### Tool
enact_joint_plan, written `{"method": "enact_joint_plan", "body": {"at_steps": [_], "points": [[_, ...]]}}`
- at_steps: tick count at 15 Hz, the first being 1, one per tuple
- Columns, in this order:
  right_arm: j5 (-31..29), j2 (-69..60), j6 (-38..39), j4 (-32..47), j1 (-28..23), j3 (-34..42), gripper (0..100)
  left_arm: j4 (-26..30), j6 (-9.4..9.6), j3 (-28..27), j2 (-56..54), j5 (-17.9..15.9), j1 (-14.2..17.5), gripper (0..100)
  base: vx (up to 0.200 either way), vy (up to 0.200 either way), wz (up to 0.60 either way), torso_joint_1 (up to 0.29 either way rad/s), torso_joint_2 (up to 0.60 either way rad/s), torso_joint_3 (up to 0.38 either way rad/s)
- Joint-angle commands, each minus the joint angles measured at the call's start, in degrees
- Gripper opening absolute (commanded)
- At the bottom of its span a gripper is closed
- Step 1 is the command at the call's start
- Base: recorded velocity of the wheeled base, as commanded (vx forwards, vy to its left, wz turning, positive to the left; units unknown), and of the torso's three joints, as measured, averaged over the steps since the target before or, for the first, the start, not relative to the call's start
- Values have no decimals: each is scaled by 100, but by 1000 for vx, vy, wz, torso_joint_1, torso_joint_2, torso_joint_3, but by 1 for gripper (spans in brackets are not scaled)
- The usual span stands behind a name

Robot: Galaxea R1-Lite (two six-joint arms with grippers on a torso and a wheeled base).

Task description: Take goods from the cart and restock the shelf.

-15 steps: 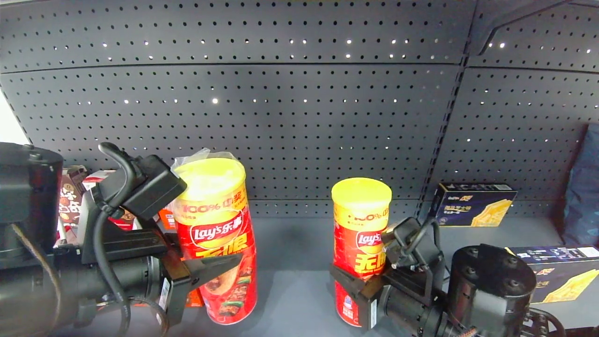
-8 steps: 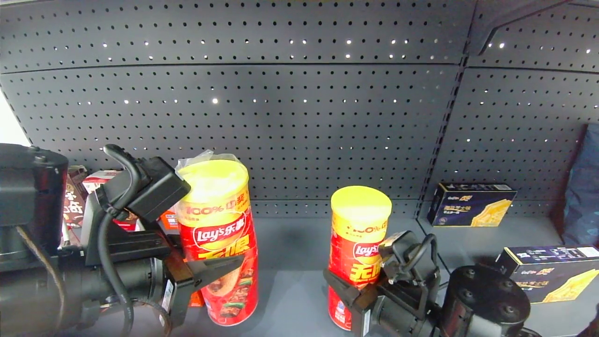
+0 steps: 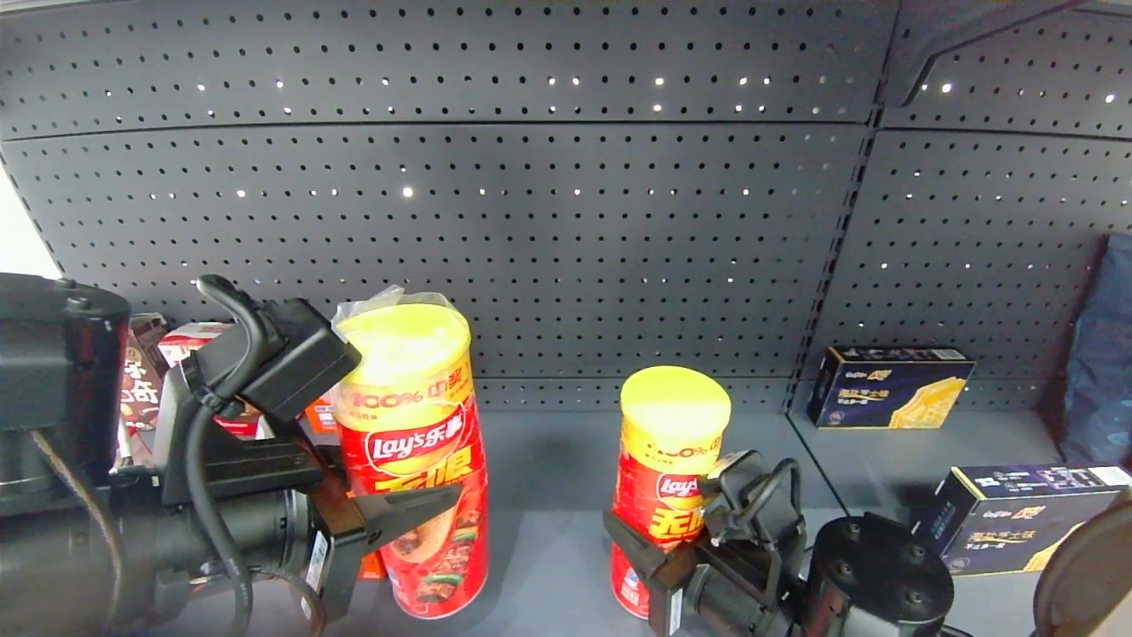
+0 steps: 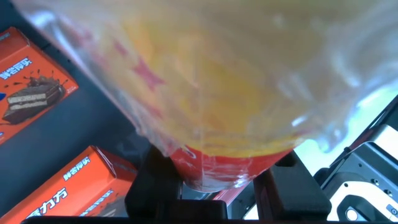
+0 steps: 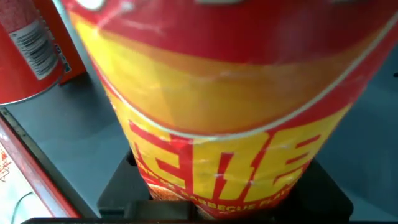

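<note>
Two red chip cans were there, the left can (image 3: 409, 442) at 8 o'clock in the head view and the right can (image 3: 672, 425) at 5 o'clock. Two dark blue boxes also, the far blue box (image 3: 889, 387) at 3 o'clock, the near blue box (image 3: 1017, 509) at 4 o'clock. The left wrist view had two more, the first orange box (image 4: 31, 81) and the second orange box (image 4: 68, 186).

print on left chip can (image 3: 414, 442), right chip can (image 3: 669, 433)

1. The left arm (image 3: 106, 548) is showing glossy black housings, a thick black cable (image 3: 196, 460) looping over its boxy wrist camera (image 3: 287, 358).
2. The left gripper (image 3: 411, 491) is showing black wedge-shaped fingers (image 3: 402, 511) beside a white label (image 3: 316, 553).
3. The right arm (image 3: 875, 575) is showing a round black cap ringed with screws.
</note>
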Motion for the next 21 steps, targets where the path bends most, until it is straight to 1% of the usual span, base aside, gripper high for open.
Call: {"method": "enact_joint_plan", "body": {"at_steps": [1,2,3,9,14,16,17,18,19,21], "points": [[-8,73,-3,47,-68,22,0,-2,-1,4,7,1,-9,0,0,0,0,0,0,0],[-17,82,-12,47,-77,31,0,-2,-1,13,7,1,0,0,0,0,0,0,0,0],[-17,82,-12,39,-68,22,100,-2,-1,13,7,-8,-9,0,0,0,0,0,0,0],[-26,-261,-21,-14,-59,171,100,-2,-1,22,-1,-8,-18,0,0,0,0,0,0,0],[-26,-885,-12,-14,-86,769,100,-2,-1,13,-1,1,-26,0,0,0,0,0,0,0],[-17,-1290,-38,-14,-77,1050,100,7,-1,22,-10,107,-105,0,0,0,0,0,0,0],[-8,-1386,-56,-14,-77,1147,100,7,-1,31,-10,107,-105,0,0,0,0,0,0,0],[1,-1694,-91,-14,-77,1525,100,7,-10,39,-10,133,-176,0,0,0,0,0,0,0],[9,-1852,-91,-14,-86,1718,100,7,-10,39,-1,159,-193,0,0,0,0,0,0,0],[9,-2010,-91,-14,-191,1885,100,7,-10,31,7,159,-229,0,0,0,0,0,0,0]]}}
